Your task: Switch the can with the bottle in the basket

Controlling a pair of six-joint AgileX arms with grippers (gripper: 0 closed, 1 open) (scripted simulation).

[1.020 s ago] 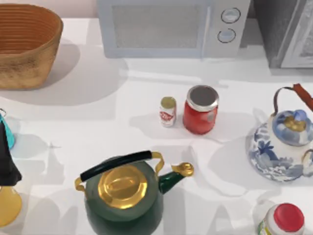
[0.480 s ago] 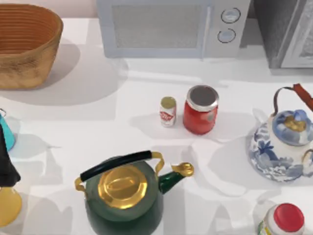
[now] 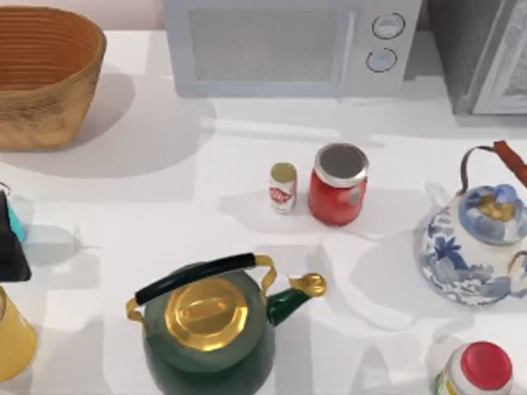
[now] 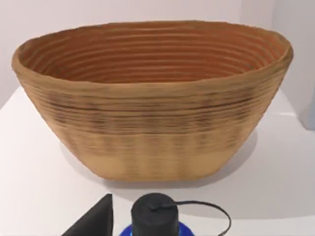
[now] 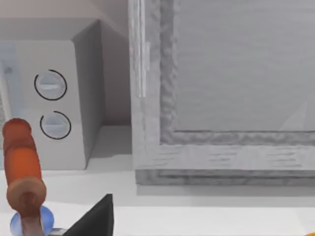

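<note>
The red can (image 3: 338, 185) with its silver-grey top stands upright on the white table, a little right of centre. The tiny white bottle (image 3: 282, 188) with a red label and gold top stands just to its left, close but apart. The wicker basket (image 3: 45, 78) sits at the far left corner. In the left wrist view the basket (image 4: 152, 123) is straight ahead, its ribbed inside visible and its bottom hidden by the near wall. My left gripper (image 3: 10, 247) is at the table's left edge, far from the can and bottle. A dark tip of my right gripper (image 5: 93, 221) shows near the grey cabinet.
A green kettle (image 3: 206, 325) with a gold lid stands in front. A blue-and-white teapot (image 3: 478, 243) is at the right, a red-capped container (image 3: 482, 370) at the front right, a microwave (image 3: 288, 45) behind. A blue bottle (image 4: 153, 216) and a yellow object (image 3: 12, 341) lie by my left arm.
My left arm has drawn back toward the table's left edge, uncovering more of the yellow object. The can, bottle and basket have not moved.
</note>
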